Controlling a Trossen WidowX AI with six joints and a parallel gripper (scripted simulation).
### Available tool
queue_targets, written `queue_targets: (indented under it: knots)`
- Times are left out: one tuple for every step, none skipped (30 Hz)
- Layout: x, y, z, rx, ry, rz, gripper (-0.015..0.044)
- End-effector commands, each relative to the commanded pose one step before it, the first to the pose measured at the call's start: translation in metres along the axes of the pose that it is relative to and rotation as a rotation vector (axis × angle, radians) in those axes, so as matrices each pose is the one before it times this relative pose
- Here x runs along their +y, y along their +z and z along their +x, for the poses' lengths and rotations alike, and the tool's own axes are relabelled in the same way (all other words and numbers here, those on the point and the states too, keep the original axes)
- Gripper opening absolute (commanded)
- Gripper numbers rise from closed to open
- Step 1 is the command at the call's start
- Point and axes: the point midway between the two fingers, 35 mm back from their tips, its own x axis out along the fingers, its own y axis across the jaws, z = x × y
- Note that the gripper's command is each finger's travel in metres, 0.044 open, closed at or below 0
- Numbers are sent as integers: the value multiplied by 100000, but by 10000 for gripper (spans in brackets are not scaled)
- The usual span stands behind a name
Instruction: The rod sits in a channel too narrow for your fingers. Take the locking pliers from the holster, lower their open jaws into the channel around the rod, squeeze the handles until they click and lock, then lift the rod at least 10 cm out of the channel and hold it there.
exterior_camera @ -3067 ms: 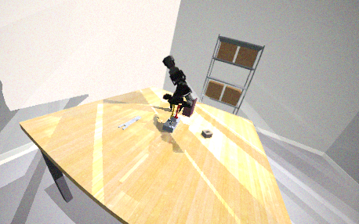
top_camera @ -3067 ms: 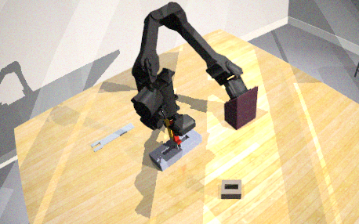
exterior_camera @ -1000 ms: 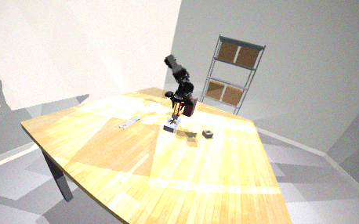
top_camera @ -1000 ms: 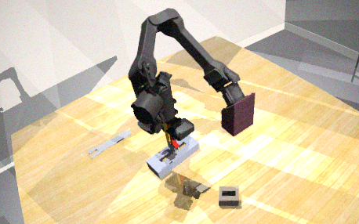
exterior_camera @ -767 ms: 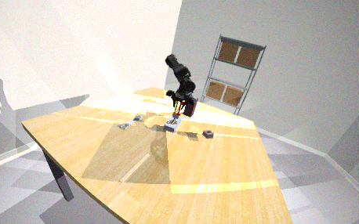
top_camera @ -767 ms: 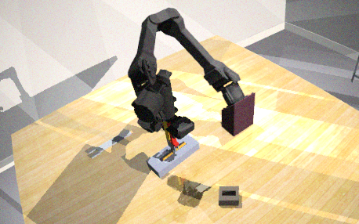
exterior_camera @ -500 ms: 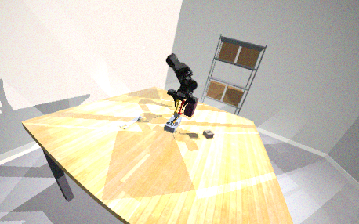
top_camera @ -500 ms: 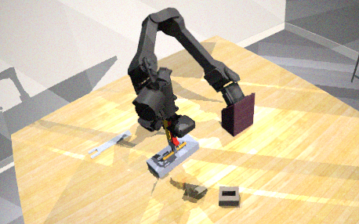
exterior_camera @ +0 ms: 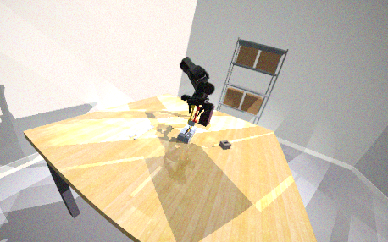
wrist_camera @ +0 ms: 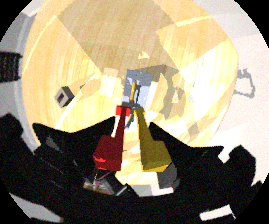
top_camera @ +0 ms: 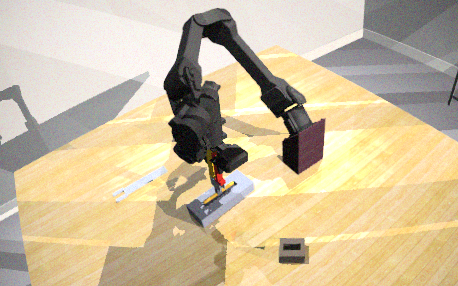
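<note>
Under the jaws (top_camera: pixel 221 156) (exterior_camera: pixel 196 105) (wrist_camera: pixel 132 152), clamped on the pliers (top_camera: pixel 214 167) (exterior_camera: pixel 194 114) (wrist_camera: pixel 144 145), only top and wrist clearly show the rod (top_camera: pixel 220 193) (wrist_camera: pixel 133 92).

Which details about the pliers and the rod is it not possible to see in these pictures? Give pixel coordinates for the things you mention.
- Whether the pliers' jaws (top_camera: pixel 220 190) (wrist_camera: pixel 132 106) grip the rod (top_camera: pixel 229 188) (wrist_camera: pixel 133 92): top and wrist, too small and blurred.
- The rod's underside: top, hidden inside the grey block (top_camera: pixel 245 184) (wrist_camera: pixel 144 95).
- Whether the pliers are locked: wrist, mechanism too blurred.
- Handle ends: top, covered by the pincer (top_camera: pixel 214 154).
</note>
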Motion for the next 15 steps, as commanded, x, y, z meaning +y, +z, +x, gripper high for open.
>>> queue_targets:
  knots:
    - [-210,502,-847,-4302,387,432,101]
    - [-17,61,-102,-579,3,3,101]
    - [-17,61,-102,-578,3,4,101]
    - [-17,61,-102,-578,2,5,101]
    - [-18,61,-103,-577,2,5,101]
    - [-18,61,-103,-577,2,6,101]
    - [-18,61,-103,-576,2,7,101]
    - [-18,62,-103,-575,2,7,101]
    - [-18,62,-103,-575,1,8,101]
    - [-19,62,-103,-574,1,9,101]
    - [-19,62,-103,-573,1,10,101]
    - [-19,62,-103,-573,1,10,101]
    - [-19,62,-103,-572,1,11,101]
    - [-19,62,-103,-572,1,12,101]
    - [-19,62,-103,-571,0,12,101]
